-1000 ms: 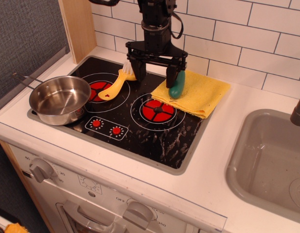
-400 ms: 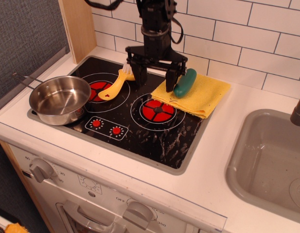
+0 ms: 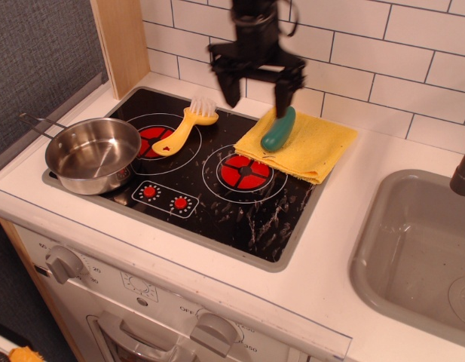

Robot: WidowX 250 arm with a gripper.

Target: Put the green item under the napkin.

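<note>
The green item [image 3: 279,130], a dark teal-green toy cucumber, lies on top of the napkin [image 3: 311,145], a folded mustard-yellow cloth at the back right corner of the black stove. My gripper [image 3: 256,92] hangs open above the napkin's back left edge, its fingers spread wide. Its right finger is just above the cucumber's far end. The gripper holds nothing.
A yellow brush-spatula [image 3: 182,127] lies on the left back burner. A steel pan [image 3: 91,154] sits on the stove's left front. A grey sink [image 3: 413,256] is at the right. A wooden panel [image 3: 123,41] and tiled wall stand behind.
My gripper has risen and shifted slightly right, away from the stove surface. The green item has shifted a little on the napkin and lies free.
</note>
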